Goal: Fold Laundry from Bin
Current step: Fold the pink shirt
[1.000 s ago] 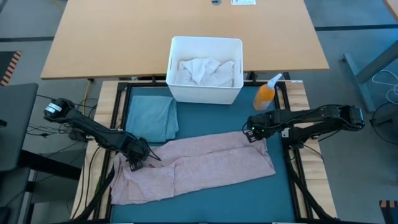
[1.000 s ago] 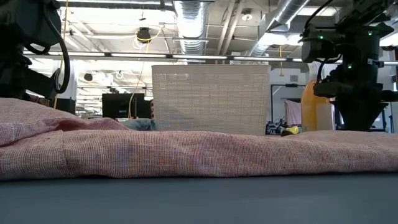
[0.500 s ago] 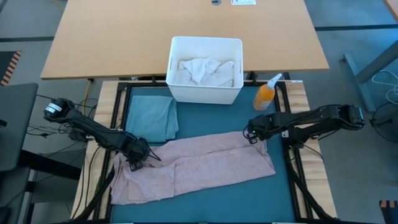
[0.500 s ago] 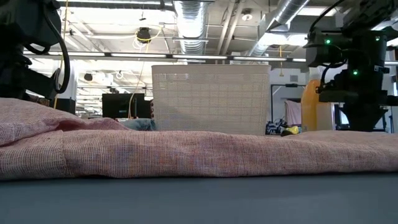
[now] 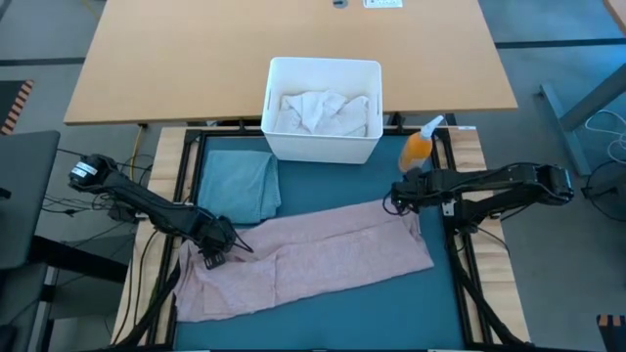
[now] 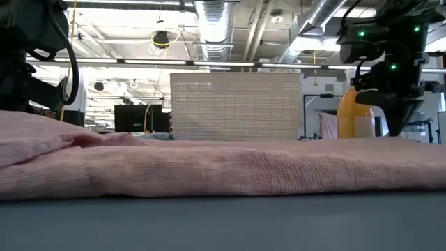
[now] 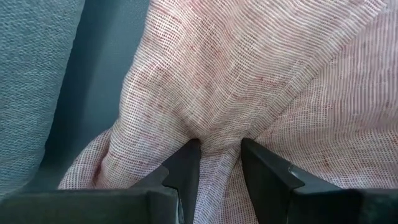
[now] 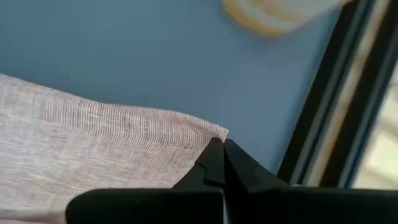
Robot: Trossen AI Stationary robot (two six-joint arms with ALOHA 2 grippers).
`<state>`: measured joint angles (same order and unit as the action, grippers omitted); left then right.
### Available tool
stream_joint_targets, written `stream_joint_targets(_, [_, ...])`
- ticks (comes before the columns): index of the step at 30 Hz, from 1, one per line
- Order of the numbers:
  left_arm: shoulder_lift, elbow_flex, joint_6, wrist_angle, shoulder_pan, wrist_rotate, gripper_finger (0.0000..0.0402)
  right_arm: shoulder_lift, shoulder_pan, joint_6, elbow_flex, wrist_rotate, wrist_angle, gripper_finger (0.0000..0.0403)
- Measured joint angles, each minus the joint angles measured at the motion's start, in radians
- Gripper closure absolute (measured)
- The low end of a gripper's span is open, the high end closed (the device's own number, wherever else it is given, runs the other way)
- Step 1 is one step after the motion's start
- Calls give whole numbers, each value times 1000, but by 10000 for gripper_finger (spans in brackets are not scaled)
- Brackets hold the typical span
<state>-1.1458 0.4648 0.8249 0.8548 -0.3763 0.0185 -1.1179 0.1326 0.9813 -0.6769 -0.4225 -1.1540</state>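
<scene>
Here, both tools pinching pink shirt, left tool, right tool

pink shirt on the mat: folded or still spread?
Folded. The pink shirt lies flat in one long strip across the mat, each claw pinching an end.

Pink shirt lies folded in a long strip between both grippers. White bin beyond holds crumpled white cloth.

Dusty pink woven shirt, white bin, teal mat, seemingly orange bottle.
</scene>
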Motion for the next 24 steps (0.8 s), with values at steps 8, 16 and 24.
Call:
stream_joint_targets(8, [0,0,6,0,0,0,290,0,6,-30,0,36,0,334])
stream_joint_targets(16, [0,0,12,0,0,1,290,0,15,43,0,150,-16,254])
stream_joint_targets(24, [0,0,6,0,0,0,290,0,-24,127,67,129,186,222])
